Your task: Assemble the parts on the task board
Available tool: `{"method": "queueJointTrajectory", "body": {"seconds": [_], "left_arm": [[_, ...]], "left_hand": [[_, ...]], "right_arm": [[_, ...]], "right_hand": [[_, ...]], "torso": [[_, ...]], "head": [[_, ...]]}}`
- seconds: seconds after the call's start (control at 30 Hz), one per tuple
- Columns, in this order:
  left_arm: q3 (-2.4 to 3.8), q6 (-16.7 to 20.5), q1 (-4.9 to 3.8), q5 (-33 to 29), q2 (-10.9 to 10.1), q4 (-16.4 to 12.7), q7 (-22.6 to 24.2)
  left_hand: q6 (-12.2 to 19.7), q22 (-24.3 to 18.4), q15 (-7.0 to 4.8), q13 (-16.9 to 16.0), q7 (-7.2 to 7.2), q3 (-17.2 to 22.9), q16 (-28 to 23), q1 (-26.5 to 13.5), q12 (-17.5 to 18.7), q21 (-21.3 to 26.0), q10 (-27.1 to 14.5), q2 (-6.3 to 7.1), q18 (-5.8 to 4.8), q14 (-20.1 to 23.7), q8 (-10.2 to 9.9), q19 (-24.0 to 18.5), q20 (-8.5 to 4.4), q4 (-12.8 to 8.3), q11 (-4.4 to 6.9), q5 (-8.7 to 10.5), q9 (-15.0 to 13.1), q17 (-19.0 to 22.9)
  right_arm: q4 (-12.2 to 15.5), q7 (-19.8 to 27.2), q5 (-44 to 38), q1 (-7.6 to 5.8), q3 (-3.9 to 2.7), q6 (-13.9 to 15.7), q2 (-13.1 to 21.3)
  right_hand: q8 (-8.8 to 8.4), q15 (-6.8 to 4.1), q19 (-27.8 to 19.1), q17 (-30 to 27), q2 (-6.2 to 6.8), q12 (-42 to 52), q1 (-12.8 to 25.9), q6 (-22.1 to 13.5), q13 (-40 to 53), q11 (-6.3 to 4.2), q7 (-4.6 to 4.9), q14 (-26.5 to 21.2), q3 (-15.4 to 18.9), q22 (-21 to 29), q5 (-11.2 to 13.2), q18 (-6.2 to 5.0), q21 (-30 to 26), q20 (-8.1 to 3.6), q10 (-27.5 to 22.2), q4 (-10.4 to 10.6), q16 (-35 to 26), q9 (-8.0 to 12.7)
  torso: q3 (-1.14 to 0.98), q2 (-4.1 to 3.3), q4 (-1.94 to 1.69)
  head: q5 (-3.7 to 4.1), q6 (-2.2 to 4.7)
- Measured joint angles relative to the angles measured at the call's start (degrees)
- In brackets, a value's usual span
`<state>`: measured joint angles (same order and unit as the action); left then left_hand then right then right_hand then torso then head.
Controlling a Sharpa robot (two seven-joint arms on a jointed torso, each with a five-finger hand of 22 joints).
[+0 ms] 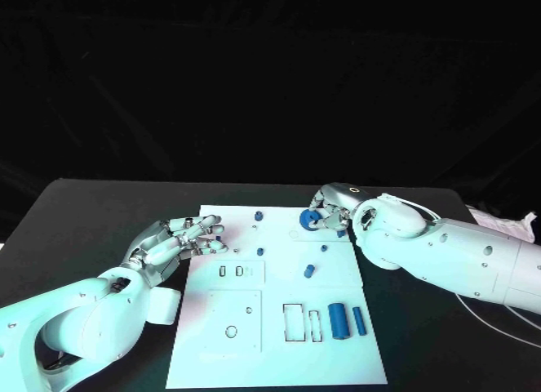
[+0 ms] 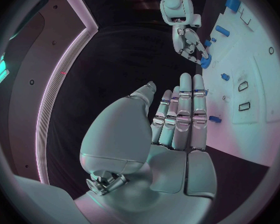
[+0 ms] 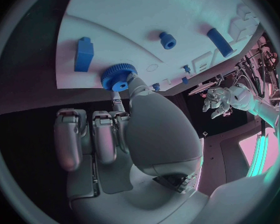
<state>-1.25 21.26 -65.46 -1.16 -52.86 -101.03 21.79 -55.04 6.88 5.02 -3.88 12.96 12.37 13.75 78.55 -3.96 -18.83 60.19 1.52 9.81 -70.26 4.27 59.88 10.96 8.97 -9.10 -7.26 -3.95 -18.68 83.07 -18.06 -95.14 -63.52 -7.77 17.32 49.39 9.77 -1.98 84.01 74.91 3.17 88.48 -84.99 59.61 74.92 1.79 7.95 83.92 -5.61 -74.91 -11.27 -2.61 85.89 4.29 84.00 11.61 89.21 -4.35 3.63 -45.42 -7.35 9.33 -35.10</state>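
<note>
You have the task board (image 1: 217, 343) lying in the middle of the black table (image 1: 94, 212), its long side running away from the robot. Your right hand (image 1: 331, 207) sits at the board's far right corner, where its fingers touch a blue gear (image 1: 309, 219); in the right wrist view a fingertip (image 3: 132, 84) presses against the gear's (image 3: 118, 77) toothed rim at the board's edge, but you cannot tell whether the gear is truly gripped or only touched. A blue block (image 3: 84, 54) stands on the board just beside that gear.

Your left hand (image 1: 182, 241) hovers over the board's left edge near the far corner, fingers stretched out and a little apart, holding nothing; the left wrist view shows its fingers (image 2: 184, 109) straight and side by side.

On the board you see a small blue peg (image 1: 259, 216) near the far edge, another peg (image 1: 308, 271) toward the middle, and two blue cylinders, a thick one (image 1: 337, 320) and a thin one (image 1: 360, 321), lying side by side near the right edge toward the near end.
</note>
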Motion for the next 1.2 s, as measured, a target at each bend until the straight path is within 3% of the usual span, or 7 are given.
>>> {"method": "queueJointTrajectory", "body": {"seconds": [0.07,0.23,0.57,0.8,0.97,1.2], "left_arm": [[0.00,-0.01,0.00,0.00,0.02,0.01,-0.01],[0.00,-0.04,0.00,0.02,0.08,0.01,-0.02],[0.00,-0.09,0.00,0.03,0.19,0.03,-0.06],[0.00,-0.14,0.01,0.03,0.33,0.01,-0.09],[0.00,-0.19,0.01,0.04,0.42,0.01,-0.11],[0.00,-0.24,0.01,0.05,0.48,0.00,-0.12]], "left_hand": [[0.00,0.00,0.00,0.00,0.00,0.00,0.00,0.00,0.00,0.00,0.00,0.00,0.00,0.00,0.00,0.00,0.00,0.00,0.00,0.00,0.00,0.00],[0.00,0.00,0.00,0.00,0.00,0.00,0.00,0.00,0.00,0.00,0.00,0.00,0.00,0.00,0.00,0.00,0.00,0.00,0.00,0.00,0.00,0.00],[0.00,0.01,0.00,0.00,0.00,0.00,0.00,0.00,0.00,-0.01,0.00,0.00,0.00,0.00,0.00,0.00,0.00,0.00,0.00,0.00,0.00,0.01],[0.00,0.01,0.00,0.00,0.00,-0.01,0.00,0.00,0.00,-0.01,0.00,0.00,0.00,0.00,0.00,0.00,0.00,0.01,0.00,0.00,0.00,0.02],[0.00,0.01,0.00,0.00,-0.01,-0.02,0.00,0.00,0.00,-0.01,0.00,0.00,0.00,0.00,0.00,0.00,0.00,0.02,0.00,0.00,0.00,-0.03],[0.00,0.01,0.00,-0.01,0.00,-0.02,0.00,0.00,0.00,-0.01,0.00,0.00,0.01,0.00,0.00,0.00,0.00,0.02,0.00,0.00,0.00,-0.03]], "right_arm": [[0.78,0.01,-0.60,0.19,0.11,1.11,-0.01],[3.23,0.03,-1.69,0.55,0.33,3.38,-0.10],[6.84,-0.22,-3.69,0.39,0.31,5.43,-2.87],[6.92,-0.69,-4.92,0.31,0.81,5.50,-6.40],[5.39,-0.97,-5.58,0.31,1.59,5.33,-8.86],[3.17,-1.35,-6.14,0.32,2.15,4.82,-10.97]], "right_hand": [[0.00,-0.30,0.00,0.00,0.09,0.00,-0.15,0.00,0.00,-0.20,0.00,0.10,-1.86,0.00,-0.26,0.00,0.04,0.00,0.00,-1.56,0.00,0.14],[-0.01,-0.30,0.00,0.00,0.00,0.00,-0.06,0.00,0.00,-0.20,0.00,0.10,-2.72,0.00,-2.40,0.00,0.21,-0.40,0.00,-1.80,0.00,0.14],[-0.11,-0.30,0.00,-0.01,0.17,-0.23,1.78,0.00,-0.01,-0.20,0.00,0.10,-3.30,-0.04,-2.49,0.00,0.21,-0.40,0.00,-1.87,0.00,0.14],[-0.38,-0.29,0.00,-0.01,0.39,-0.23,2.15,0.00,-0.01,-0.19,0.00,0.10,-3.79,-0.04,-2.22,0.00,0.20,-0.40,0.00,-1.56,0.00,0.15],[-0.63,-0.29,0.00,0.03,0.51,-0.23,2.27,0.00,-0.01,-0.19,0.00,0.10,-4.15,-0.03,-2.11,0.00,0.20,-0.39,0.00,-1.62,0.00,0.14],[-0.96,-0.29,0.00,0.03,0.78,-0.35,2.53,0.00,0.03,-0.18,0.00,0.10,-4.33,-0.03,-1.78,0.00,0.20,-0.39,0.00,-1.79,-0.01,0.14]], "torso": [[0.00,0.00,-0.01],[0.01,0.02,-0.09],[0.02,0.02,-0.13],[0.06,0.01,-0.20],[0.09,-0.01,-0.23],[0.05,-0.04,-0.21]], "head": [[0.01,0.07],[0.06,0.17],[-0.24,0.13],[-0.50,0.05],[-0.70,0.01],[-0.97,-0.05]]}}
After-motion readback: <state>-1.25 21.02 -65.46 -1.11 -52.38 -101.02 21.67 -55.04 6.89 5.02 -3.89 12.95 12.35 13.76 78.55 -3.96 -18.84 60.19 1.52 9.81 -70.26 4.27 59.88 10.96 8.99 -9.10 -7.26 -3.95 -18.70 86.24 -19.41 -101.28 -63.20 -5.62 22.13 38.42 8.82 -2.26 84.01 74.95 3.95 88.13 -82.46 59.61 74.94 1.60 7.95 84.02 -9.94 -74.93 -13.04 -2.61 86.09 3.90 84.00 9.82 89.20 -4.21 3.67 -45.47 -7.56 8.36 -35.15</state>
